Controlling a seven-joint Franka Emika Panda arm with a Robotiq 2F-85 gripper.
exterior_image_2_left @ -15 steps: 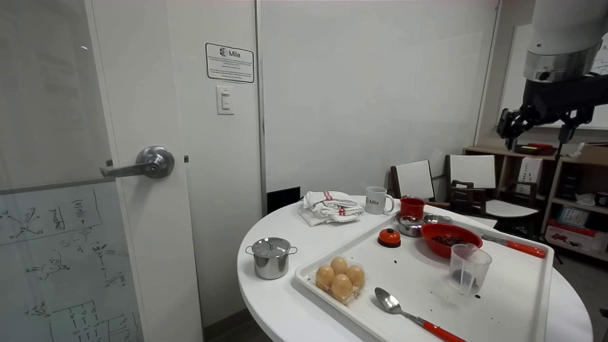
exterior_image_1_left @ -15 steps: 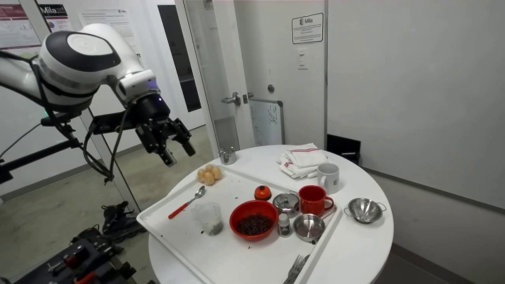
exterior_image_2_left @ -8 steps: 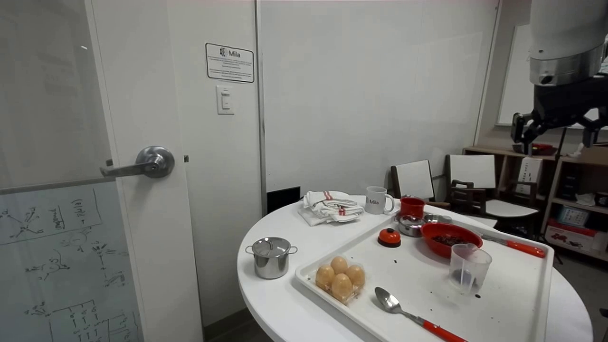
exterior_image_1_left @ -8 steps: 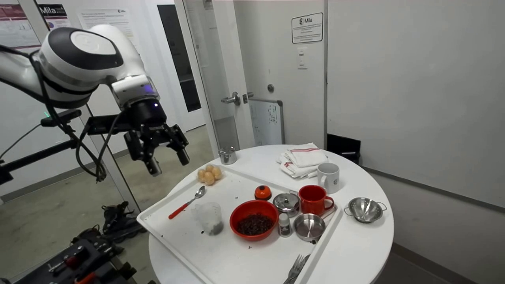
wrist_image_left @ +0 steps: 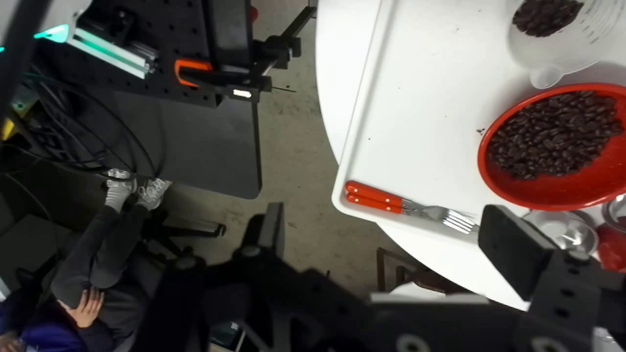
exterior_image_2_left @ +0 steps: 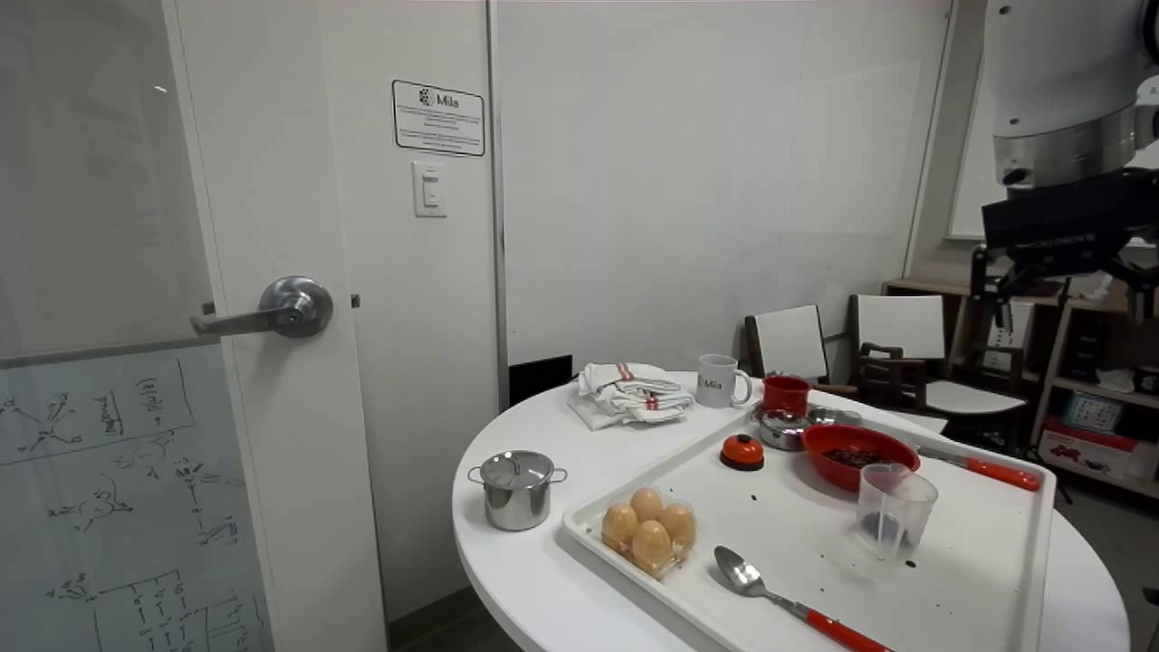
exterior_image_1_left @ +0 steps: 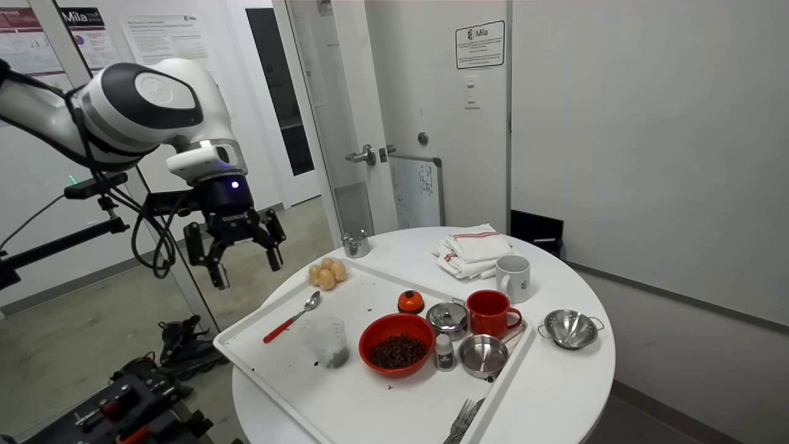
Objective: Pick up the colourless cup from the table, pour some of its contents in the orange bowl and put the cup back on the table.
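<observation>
See the black Robotiq gripper [exterior_image_1_left: 248,271] hanging in the air by the edge of the round white table [exterior_image_1_left: 573,394], pointing down and well apart from everything on it. From the wrist view, read its fingers [wrist_image_left: 516,249] as spread wide, with nothing held between them. Find the clear plastic measuring cup [exterior_image_2_left: 905,498] upright on the white tray [exterior_image_1_left: 296,394], just beside the red bowl [exterior_image_1_left: 394,325] and inward of the tray edge lined by the spoon [exterior_image_2_left: 802,613]. Make out dark brown beans [wrist_image_left: 545,17] low in the cup, more of the same in the bowl, and a spout [wrist_image_left: 546,77] turned toward the bowl. At one tray corner, find a cluster of tan eggs [exterior_image_2_left: 650,546]; at the corner diagonally across, a pair of red-handled utensils [wrist_image_left: 374,202], including a fork [wrist_image_left: 457,221]. Toward a third corner, count the red mug [exterior_image_1_left: 489,311], a low lidded steel pot [exterior_image_1_left: 448,319], a shallow steel pan [exterior_image_1_left: 484,354] and a shaker [exterior_image_1_left: 445,354], all close together. Just in from the edge between the eggs and that group, note an orange-and-black dome [exterior_image_2_left: 742,453]. Outside the tray, near the table's edge, pick out a tall two-handled steel pot [exterior_image_2_left: 516,498], folded red-striped towels [exterior_image_2_left: 631,396] with a white Mila mug [exterior_image_2_left: 718,385] just beside them, and a steel colander [exterior_image_1_left: 570,328].
</observation>
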